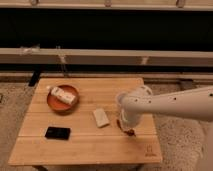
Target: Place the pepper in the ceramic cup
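Plainly, the coming move turns on how the small, slender dark red chili pepper (pixel 130 133) lies relative to my gripper (pixel 125 126). The gripper is low over the right-hand part of the light wooden table (pixel 90 147), at the end of my white arm, which reaches in from the right. The pepper shows only as a dark red bit right under the gripper's tip, on the near side towards the table's front edge. It is at the tabletop or barely above it. Most of it is covered by my wrist, so I cannot read its long axis with any confidence. The gripper is parted, not clamped on it.

The small plain white ceramic cup (pixel 120 101) stands just behind the gripper, towards the far edge and a shade to the left, partly hidden by my arm. The pepper must therefore travel up and back, then over the rim. I judge it would go in best hanging point-down, since it looks about as long as the cup is tall.

The pale rectangular block (pixel 101 118) lies just to the left. The round reddish-brown bowl (pixel 51 103) and the flat black phone (pixel 57 133) are well apart from this path.
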You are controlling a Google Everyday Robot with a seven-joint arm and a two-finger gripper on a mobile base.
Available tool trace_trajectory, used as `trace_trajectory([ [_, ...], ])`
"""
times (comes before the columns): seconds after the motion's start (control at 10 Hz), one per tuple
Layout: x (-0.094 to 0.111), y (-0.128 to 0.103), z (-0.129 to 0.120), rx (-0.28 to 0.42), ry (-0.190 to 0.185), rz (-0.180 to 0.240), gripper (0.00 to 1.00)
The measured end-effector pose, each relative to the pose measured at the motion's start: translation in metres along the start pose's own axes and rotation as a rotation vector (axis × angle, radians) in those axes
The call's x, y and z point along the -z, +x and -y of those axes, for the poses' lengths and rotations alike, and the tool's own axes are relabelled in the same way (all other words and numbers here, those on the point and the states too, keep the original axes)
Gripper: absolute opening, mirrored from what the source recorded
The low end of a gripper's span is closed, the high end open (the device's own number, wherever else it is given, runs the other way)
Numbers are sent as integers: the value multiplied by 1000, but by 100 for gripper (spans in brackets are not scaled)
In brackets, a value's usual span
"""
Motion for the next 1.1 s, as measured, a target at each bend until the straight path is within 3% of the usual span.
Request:
trace_trajectory([
  [0.1, -4, 0, 1, 52, -15, -5, 74],
  [0.2, -5, -1, 3, 81, -30, -4, 79],
  [0.5, -8, -1, 11, 190, -70, -2, 80],
  [1.1, -14, -4, 8, 266, -55, -23, 80],
])
